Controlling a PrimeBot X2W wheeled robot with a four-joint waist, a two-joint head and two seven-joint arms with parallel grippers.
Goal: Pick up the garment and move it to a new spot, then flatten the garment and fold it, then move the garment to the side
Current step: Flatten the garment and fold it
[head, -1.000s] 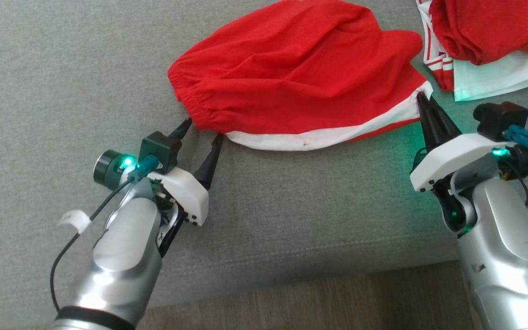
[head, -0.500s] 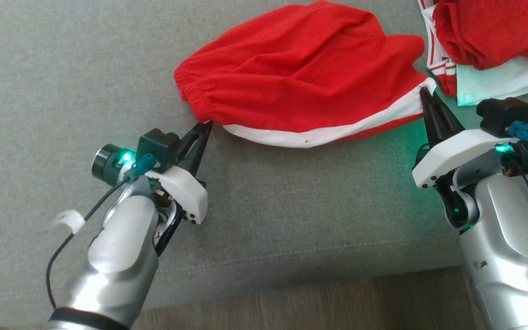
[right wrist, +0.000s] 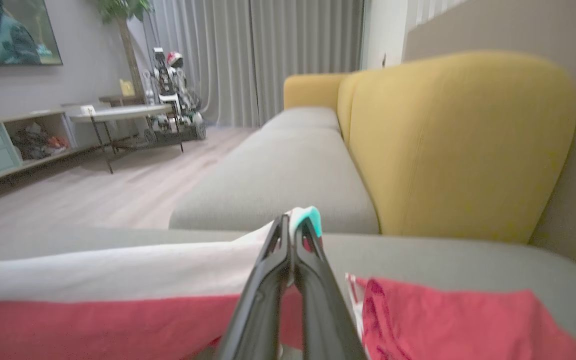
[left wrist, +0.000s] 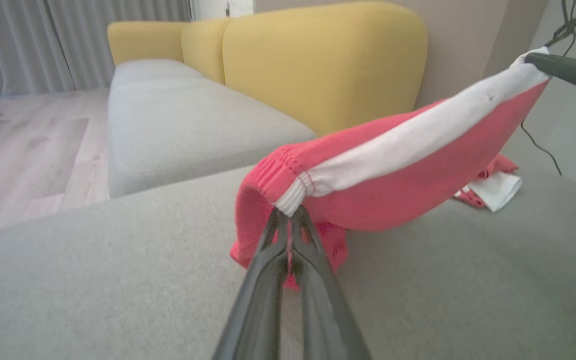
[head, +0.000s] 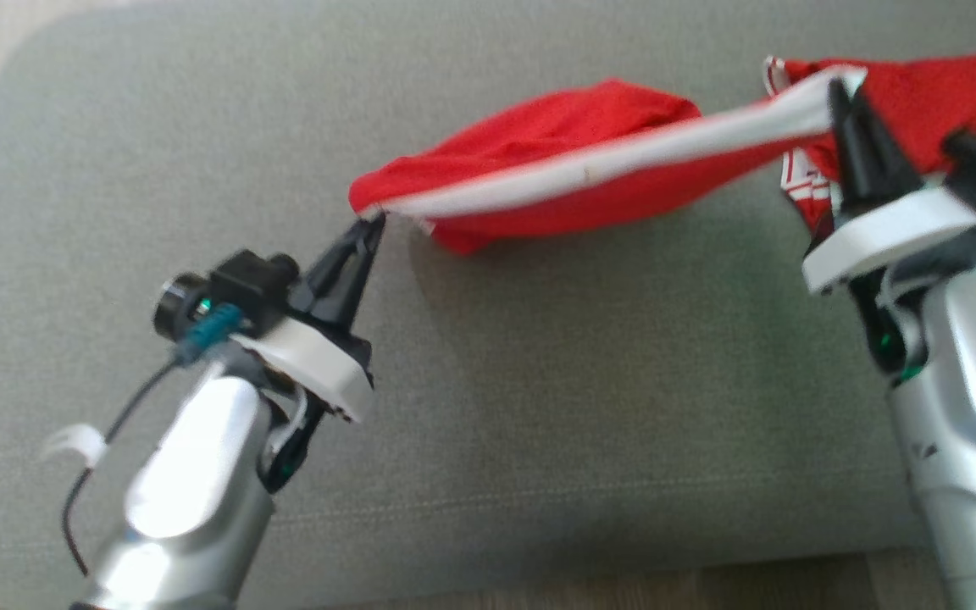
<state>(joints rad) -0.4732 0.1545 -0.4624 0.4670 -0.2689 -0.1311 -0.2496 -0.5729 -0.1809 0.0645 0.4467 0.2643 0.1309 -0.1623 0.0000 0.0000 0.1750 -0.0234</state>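
Left arm in from 7 o'clock in head view, left claw [head: 372,227] pointing 1 o'clock, fingers pressed together, pinching one end of the garment [head: 573,182]. Right arm in from 4 o'clock, right claw [head: 837,89] pointing 12 o'clock, clamped on the other end, further up the view than left.

A grey seat cushion [head: 539,407] bears a crumpled red-and-white cloth [head: 954,93] — yellow backrests [left wrist: 318,65] and grey curtains [right wrist: 268,55] beyond.
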